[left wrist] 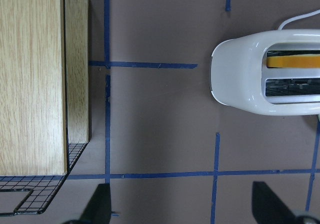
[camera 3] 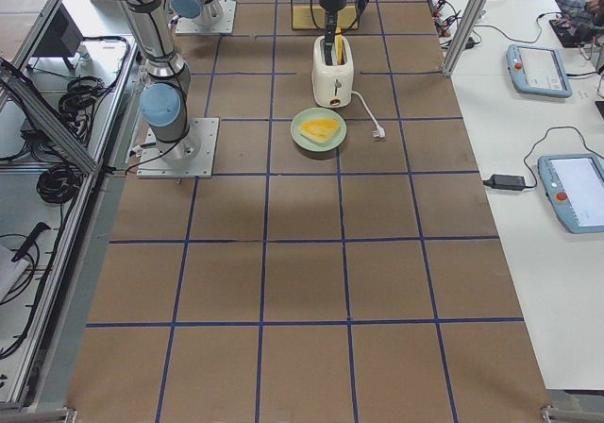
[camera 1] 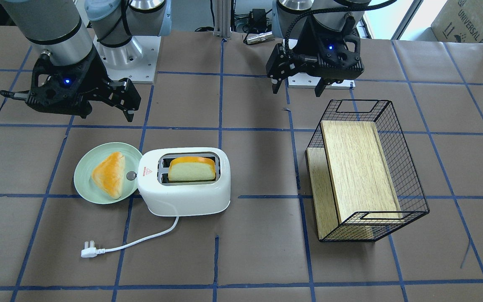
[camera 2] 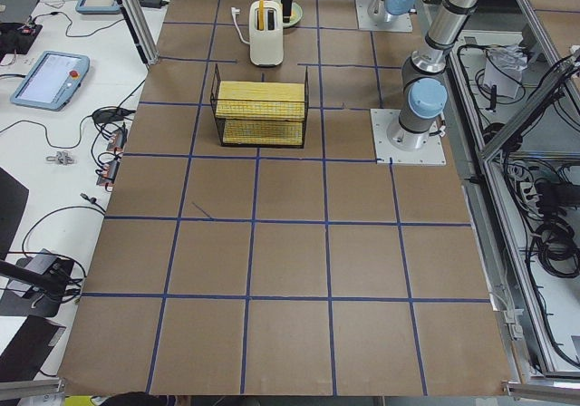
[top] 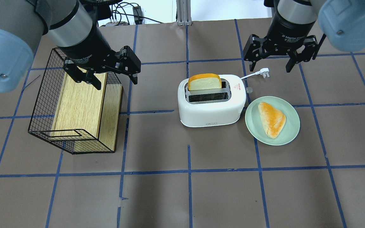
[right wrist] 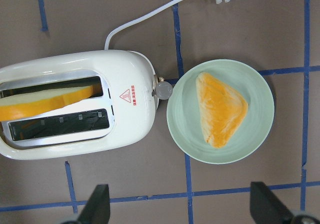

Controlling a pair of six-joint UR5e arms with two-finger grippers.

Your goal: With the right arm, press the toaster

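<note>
The white plug point(camera 1: 88, 251) lay nearest the front camera, its cord curling back to the toaster point(camera 1: 185, 180). The toaster stood in the middle of the worktop point(camera 1: 266, 251) with a bread slice point(camera 1: 192, 168) upright in one slot. Its long axis ran left to right. Its grey knob point(camera 1: 131, 176) end pointed to the robot's right, just beside a green plate point(camera 1: 83, 186) carrying a triangular pastry point(camera 1: 109, 174).

The right gripper point(top: 270, 61) hung high over that end, fingers spread wide and empty. The knob sat below them and slightly to their left, so the press looked mainly a matter of descending.

The left gripper point(top: 116, 80), fingers likewise wide and empty, hovered over the bare worktop between the toaster and the wire basket point(camera 1: 403, 167) on the robot's left. The right arm was clearly the nearer one.
</note>
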